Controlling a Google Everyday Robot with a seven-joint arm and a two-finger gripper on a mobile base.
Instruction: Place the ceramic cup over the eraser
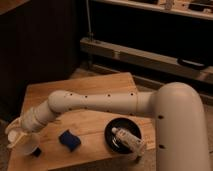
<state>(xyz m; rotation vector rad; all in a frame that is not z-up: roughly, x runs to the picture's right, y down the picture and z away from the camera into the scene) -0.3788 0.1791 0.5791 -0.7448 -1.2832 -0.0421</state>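
The cream-white ceramic cup point(27, 145) is held up at the wooden table's front left corner, tilted, with its mouth facing the camera. My gripper point(16, 135) is at the end of the white arm, right above and left of the cup, and looks shut on its rim. A small dark piece point(36, 152), seemingly the eraser, lies on the table below the raised cup, partly hidden by it. A blue block point(69, 140) lies on the table a little to the cup's right.
A black round dish point(112, 131) sits at the table's front right with a white tube point(127, 138) lying in it. The wooden table point(100, 82) ends close to the cup at left and front. My arm's thick base point(182, 130) stands at right. Dark shelving runs behind.
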